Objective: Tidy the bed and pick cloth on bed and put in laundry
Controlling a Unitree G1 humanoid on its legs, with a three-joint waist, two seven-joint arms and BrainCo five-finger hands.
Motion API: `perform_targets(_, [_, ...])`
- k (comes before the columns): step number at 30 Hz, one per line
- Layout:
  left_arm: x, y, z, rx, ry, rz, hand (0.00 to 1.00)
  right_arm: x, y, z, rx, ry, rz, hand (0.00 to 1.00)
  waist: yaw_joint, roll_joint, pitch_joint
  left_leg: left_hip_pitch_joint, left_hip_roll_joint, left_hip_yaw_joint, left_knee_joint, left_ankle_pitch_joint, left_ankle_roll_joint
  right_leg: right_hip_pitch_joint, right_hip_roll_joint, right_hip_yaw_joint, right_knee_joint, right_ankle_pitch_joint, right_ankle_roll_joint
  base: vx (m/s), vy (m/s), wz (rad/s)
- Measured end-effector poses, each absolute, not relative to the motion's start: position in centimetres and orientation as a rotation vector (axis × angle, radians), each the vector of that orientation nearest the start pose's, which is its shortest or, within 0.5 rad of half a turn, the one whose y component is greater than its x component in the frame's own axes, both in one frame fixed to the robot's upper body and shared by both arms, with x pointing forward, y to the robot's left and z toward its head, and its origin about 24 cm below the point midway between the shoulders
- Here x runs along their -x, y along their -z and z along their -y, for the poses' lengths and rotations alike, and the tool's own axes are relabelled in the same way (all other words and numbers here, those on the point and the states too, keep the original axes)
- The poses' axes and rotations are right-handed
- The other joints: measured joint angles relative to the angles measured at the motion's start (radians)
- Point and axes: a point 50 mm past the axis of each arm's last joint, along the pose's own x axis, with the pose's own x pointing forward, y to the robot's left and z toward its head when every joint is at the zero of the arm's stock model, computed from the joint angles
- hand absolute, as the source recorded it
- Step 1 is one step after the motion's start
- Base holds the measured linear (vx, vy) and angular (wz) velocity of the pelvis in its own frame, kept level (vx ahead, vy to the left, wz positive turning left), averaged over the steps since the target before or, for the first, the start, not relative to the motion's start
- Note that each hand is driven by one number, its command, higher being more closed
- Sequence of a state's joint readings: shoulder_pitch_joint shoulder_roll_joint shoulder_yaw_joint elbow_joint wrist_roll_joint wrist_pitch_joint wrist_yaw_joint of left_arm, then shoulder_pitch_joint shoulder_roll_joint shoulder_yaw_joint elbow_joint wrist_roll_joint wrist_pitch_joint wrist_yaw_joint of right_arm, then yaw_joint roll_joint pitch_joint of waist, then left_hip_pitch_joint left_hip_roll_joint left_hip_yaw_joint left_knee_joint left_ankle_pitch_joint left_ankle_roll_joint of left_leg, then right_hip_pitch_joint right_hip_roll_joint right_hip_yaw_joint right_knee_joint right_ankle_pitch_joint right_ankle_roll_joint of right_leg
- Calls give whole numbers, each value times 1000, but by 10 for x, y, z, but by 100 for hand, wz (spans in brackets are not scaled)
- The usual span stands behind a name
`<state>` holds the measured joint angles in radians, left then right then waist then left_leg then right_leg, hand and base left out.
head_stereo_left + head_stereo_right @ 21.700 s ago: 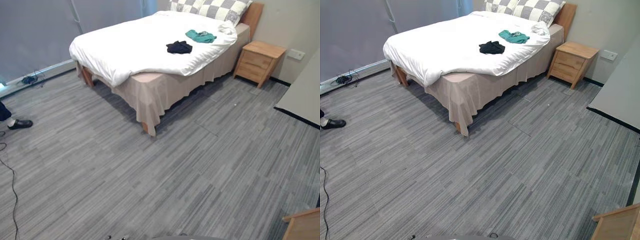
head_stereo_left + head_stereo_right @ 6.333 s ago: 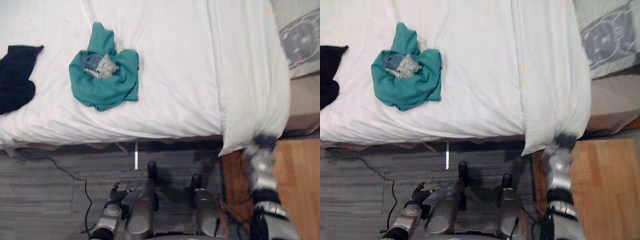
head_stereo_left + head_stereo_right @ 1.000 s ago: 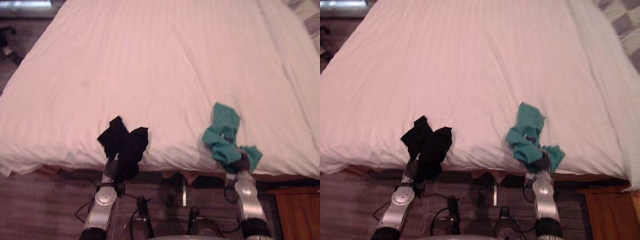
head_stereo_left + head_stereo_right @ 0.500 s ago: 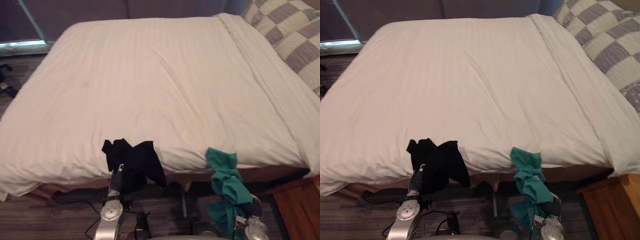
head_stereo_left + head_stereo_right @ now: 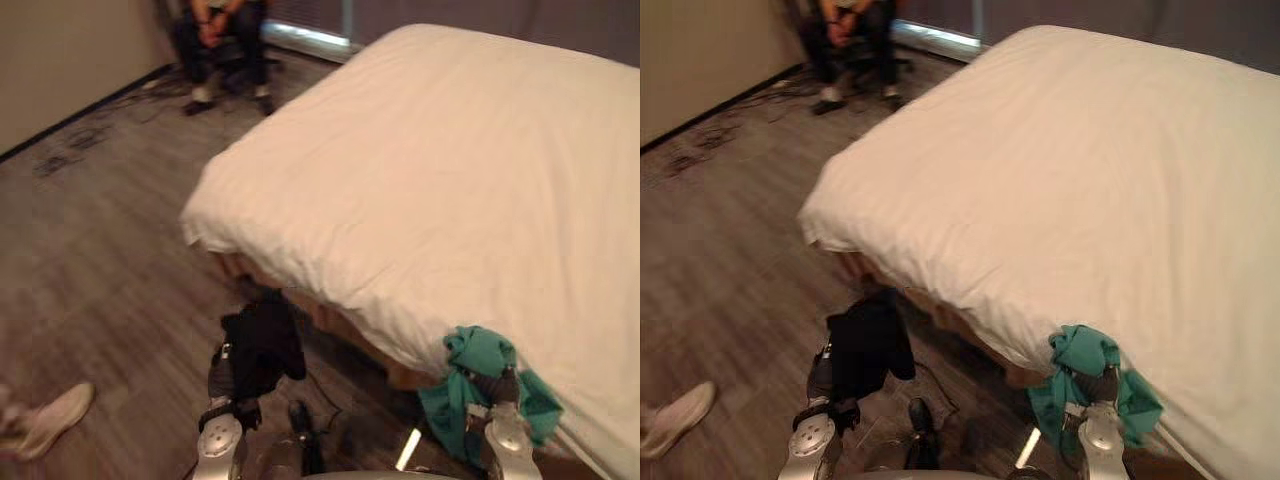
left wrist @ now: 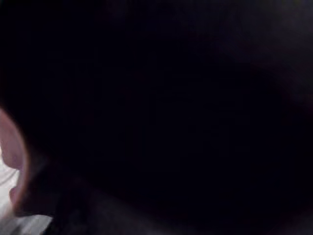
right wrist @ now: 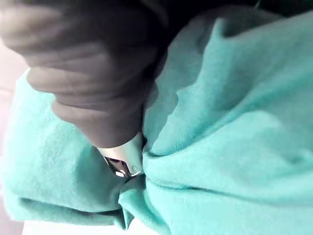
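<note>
A black cloth (image 5: 262, 345) hangs from my left hand (image 5: 222, 375), which is shut on it low over the floor beside the bed's corner. In the left wrist view the black cloth (image 6: 171, 98) lies right against the camera. A teal cloth (image 5: 480, 385) is bunched round my right hand (image 5: 500, 392), shut on it at the bed's near edge. The right wrist view has the teal cloth (image 7: 234, 122) pressed against the right hand (image 7: 93, 73). The bed (image 5: 480, 180) carries a smooth white duvet with nothing lying on it.
A person (image 5: 220, 40) sits at the far end of the room past the bed's foot. A light shoe (image 5: 45, 415) is on the grey floor at the lower left. A beige wall (image 5: 60, 50) runs along the left.
The whole view has swung left, so the bed's corner, floor and a seated person now show. Both cloths stay held, and the black one now hangs over the floor.
</note>
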<state>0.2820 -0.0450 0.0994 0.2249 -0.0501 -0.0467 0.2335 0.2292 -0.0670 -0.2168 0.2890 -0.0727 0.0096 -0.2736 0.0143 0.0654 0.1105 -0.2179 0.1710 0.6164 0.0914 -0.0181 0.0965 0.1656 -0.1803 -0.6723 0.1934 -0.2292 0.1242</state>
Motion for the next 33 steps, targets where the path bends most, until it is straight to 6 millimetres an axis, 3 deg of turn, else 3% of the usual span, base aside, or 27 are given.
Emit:
perform_targets(2, [-161, 64, -188, 45, -429, -464, 100, -160, 60, 243, 213, 544, -501, 100, -2, -6, 0, -27, 6, 63, 41, -21, -21, 36, -11, -101, -39, 8, 17, 132, 97, 170])
perform_targets(3, [-159, 66, -186, 51, -426, -473, 100, -160, 61, 243, 217, 544, -507, 100, 1, 4, -5, -37, -4, 54, 45, 15, -24, 64, -1, -162, -38, 1, 29, 130, 78, 156])
perform_targets(5, [-156, 68, -185, 56, -429, -486, 100, -163, 62, 236, 211, 521, -512, 100, 12, -16, -6, -47, -45, 7, 35, 56, -3, 94, -13, -222, -32, -8, 33, 118, 88, 114])
perform_targets(6, [-156, 68, -184, 64, -431, -495, 100, -169, 62, 228, 204, 487, -502, 100, 37, -41, -7, -48, -77, -14, 22, 56, -3, 90, -45, -237, 8, -23, 10, 116, 122, 81])
perform_targets(7, [-155, 69, -185, 64, -434, -499, 100, -173, 60, 224, 201, 472, -494, 100, 46, -47, -5, -48, -92, -28, 13, 56, -3, 89, -64, -236, 45, -25, 5, 128, 158, 79])
perform_targets(8, [-156, 69, -183, 66, -426, -505, 100, -180, 58, 218, 206, 444, -475, 100, 54, -56, -5, -46, -121, -58, 9, 56, -2, 69, -118, -226, 159, -25, -6, 106, 148, 89])
perform_targets(9, [-156, 69, -183, 65, -421, -505, 100, -186, 56, 214, 201, 422, -461, 100, 51, -66, -1, -42, -147, -100, 8, 55, 0, 41, -170, -206, 295, -18, -64, 156, 195, 124])
perform_targets(10, [-157, 69, -183, 62, -419, -502, 100, -190, 54, 211, 197, 402, -450, 100, 46, -67, -1, -30, -174, -158, -1, 53, 2, -2, -210, -136, 450, 25, -169, 195, 175, 147])
perform_targets(11, [-161, 67, -182, 57, -409, -495, 100, -192, 54, 205, 192, 379, -448, 100, 34, -70, 3, -16, -191, -218, -17, 55, 3, -62, -202, -1, 560, 18, -177, 246, 168, 176])
perform_targets(12, [-165, 65, -185, 42, -405, -481, 100, -196, 51, 199, 173, 365, -430, 100, 20, -73, 10, -2, -202, -282, -34, 57, 2, -131, -134, 155, 613, -21, -121, 320, 115, 228])
perform_targets(13, [-169, 62, -188, 14, -387, -468, 100, -198, 47, 195, 155, 363, -406, 100, -7, -76, 14, 26, -216, -352, -62, 76, -24, -196, -60, 278, 609, -62, -66, 228, 55, 205])
perform_targets(15, [-174, 59, -187, -12, -352, -454, 100, -194, 44, 196, 150, 373, -386, 100, -32, -82, 16, 47, -231, -375, -65, 92, -36, -227, -37, 325, 547, -92, -25, 251, -10, 209])
perform_targets(16, [-180, 57, -185, -18, -332, -438, 100, -190, 45, 197, 145, 386, -389, 100, -38, -98, 23, 64, -265, -428, -66, 95, -26, -258, -33, 367, 458, -107, 5, 288, -46, 192])
perform_targets(17, [-182, 56, -183, -20, -326, -431, 100, -189, 45, 198, 138, 392, -392, 100, -38, -103, 25, 69, -277, -447, -67, 95, -26, -271, -31, 389, 409, -108, 11, 262, -64, 154])
perform_targets(19, [-181, 57, -179, -29, -298, -439, 100, -183, 49, 195, 106, 417, -412, 100, -34, -110, 23, 98, -312, -496, -88, 100, -17, -282, -9, 497, 152, -56, 39, 167, -54, 104])
perform_targets(23, [-179, 60, -172, -26, -279, -455, 100, -182, 51, 197, 83, 435, -425, 100, 3, -95, 23, 148, -309, -501, -124, 108, -4, -233, 10, 520, 23, 82, 9, 152, -75, 6])
perform_targets(25, [-179, 60, -169, -20, -267, -456, 100, -183, 52, 198, 79, 439, -429, 100, 1, -91, 23, 149, -299, -494, -139, 113, -5, -218, 29, 535, -43, 136, -5, 60, -67, -24])
perform_targets(26, [-172, 74, -154, 36, -201, -528, 100, -159, 79, 202, 64, 459, -573, 100, -1, -70, 6, 189, -223, -476, -194, 122, -39, -150, 117, 551, -178, 215, -68, 13, -17, -8])
perform_targets(33, [-171, 76, -158, 37, -212, -534, 100, -157, 81, 204, 55, 465, -583, 100, 0, -70, 6, 192, -221, -470, -194, 118, -44, -150, 121, 564, -178, 215, -68, 0, 0, -2])
